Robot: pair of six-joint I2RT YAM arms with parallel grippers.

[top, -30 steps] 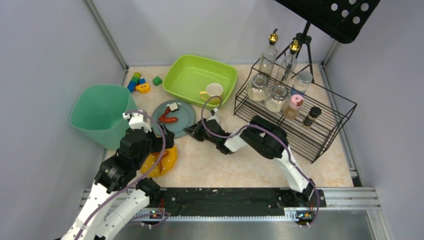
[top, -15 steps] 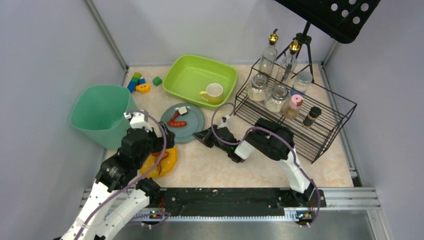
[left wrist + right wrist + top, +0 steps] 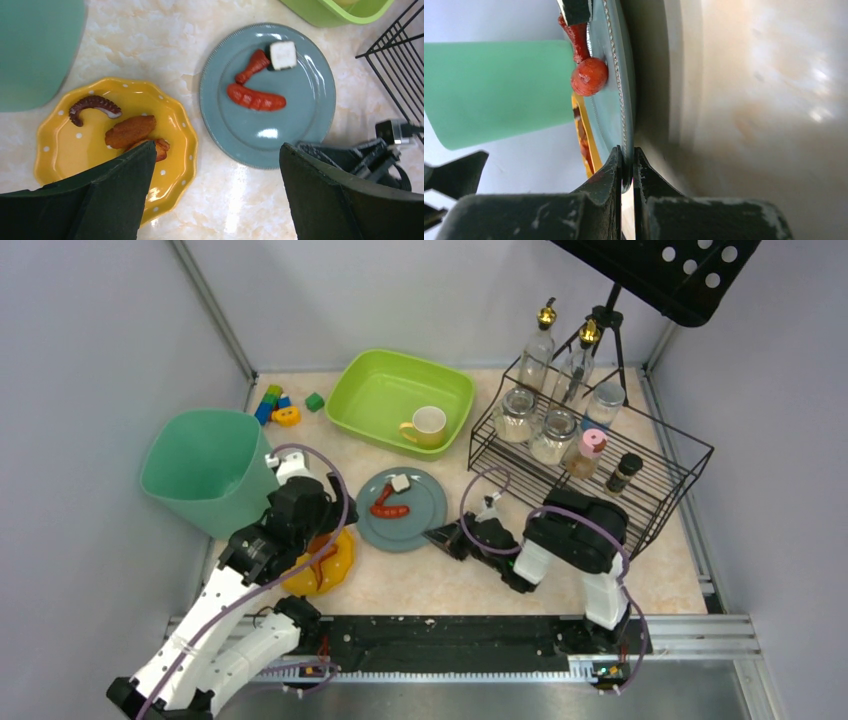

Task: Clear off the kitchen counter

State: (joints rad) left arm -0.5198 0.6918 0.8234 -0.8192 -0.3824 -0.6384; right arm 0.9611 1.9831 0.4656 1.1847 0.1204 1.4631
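Note:
The kitchen counter carries a blue-grey plate holding a red sausage, a smaller red piece and a white cube. My right gripper is shut on that plate's near right rim; in the right wrist view the thin rim sits pinched between the two fingers. A yellow dotted plate with an octopus tentacle and fried pieces lies left of the blue plate. My left gripper hangs open above the strip of counter between both plates, holding nothing.
A green bin stands at the left. At the back are a lime basin with a cup and several toy blocks. A black wire rack with jars and bottles fills the right side.
The right gripper closed on the blue plate's rim and dragged the plate right and toward the near edge. The left arm shifted slightly right, still open.

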